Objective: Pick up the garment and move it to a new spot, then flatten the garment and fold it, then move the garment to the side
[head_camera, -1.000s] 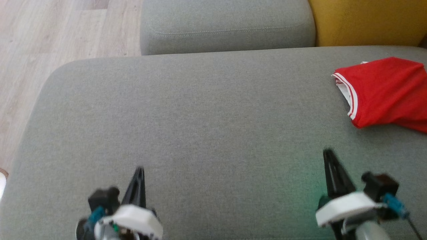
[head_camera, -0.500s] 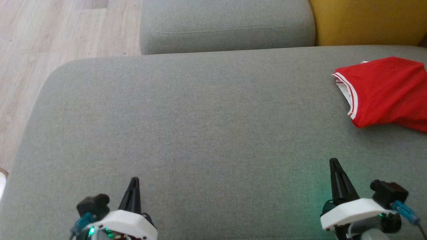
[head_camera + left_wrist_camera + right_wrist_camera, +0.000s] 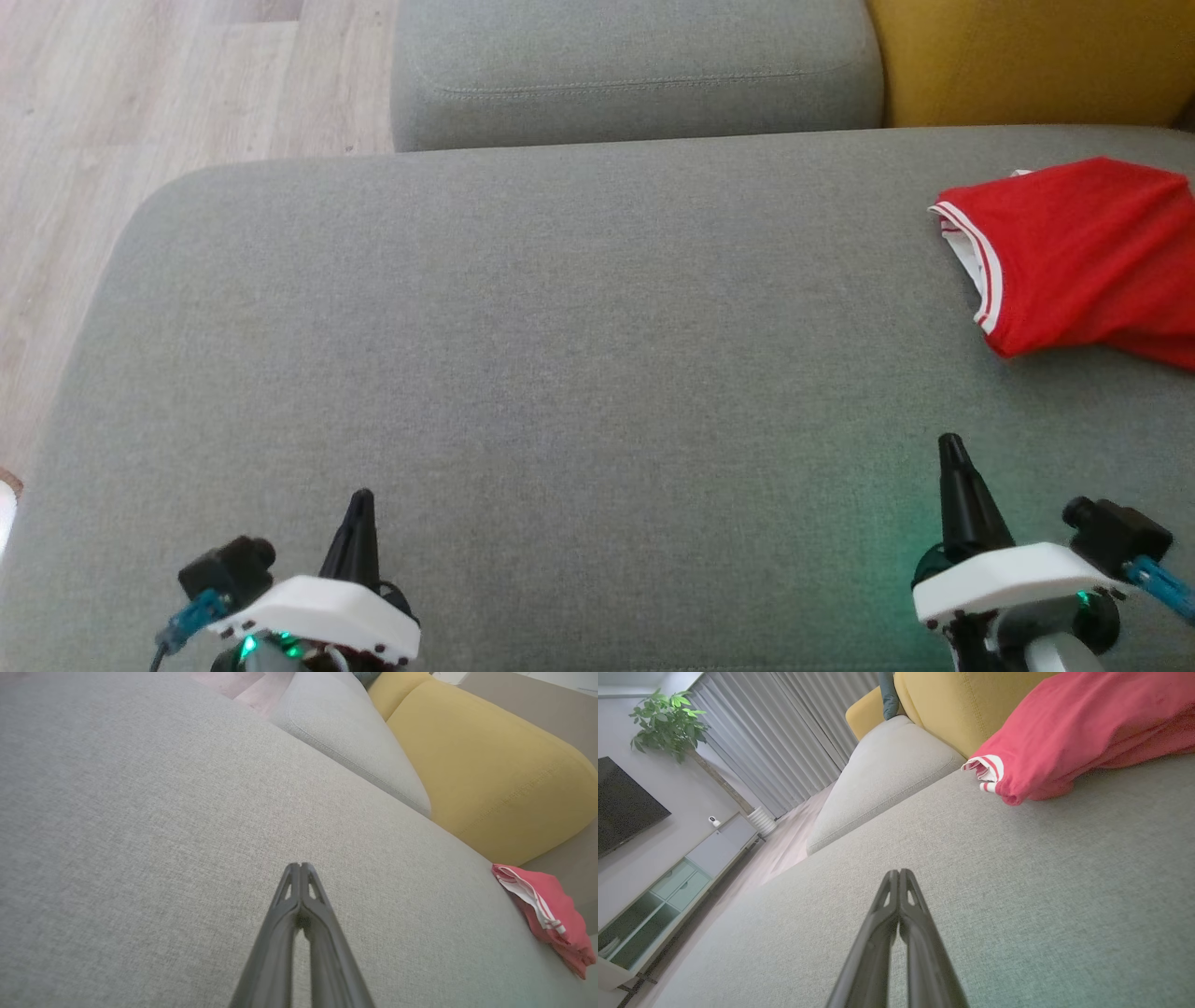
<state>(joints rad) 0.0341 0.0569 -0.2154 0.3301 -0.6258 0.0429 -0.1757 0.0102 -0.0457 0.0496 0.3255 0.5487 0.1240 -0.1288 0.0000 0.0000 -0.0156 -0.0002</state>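
The garment (image 3: 1083, 257) is red with white-striped trim and lies folded at the right edge of the grey sofa seat (image 3: 579, 355). It also appears at the right of the left wrist view as the garment (image 3: 556, 910) and at the upper right of the right wrist view as the garment (image 3: 1069, 732). My left gripper (image 3: 359, 499) is shut and empty near the front left of the seat, far from the garment. My right gripper (image 3: 950, 443) is shut and empty too, a little in front of the garment and apart from it. Both pairs of fingers are pressed together, as seen for the left gripper (image 3: 300, 865) and the right gripper (image 3: 899, 872).
A grey cushion (image 3: 635, 75) sits behind the seat, with a yellow cushion (image 3: 1027, 61) to its right. Wooden floor (image 3: 112, 121) lies off the seat's left edge. The right wrist view shows a cabinet (image 3: 668, 882), curtains (image 3: 784, 732) and a plant (image 3: 668, 723).
Both grippers have drawn back toward the seat's front edge, the left one lower and further left, the right one slightly right. The garment has not moved.
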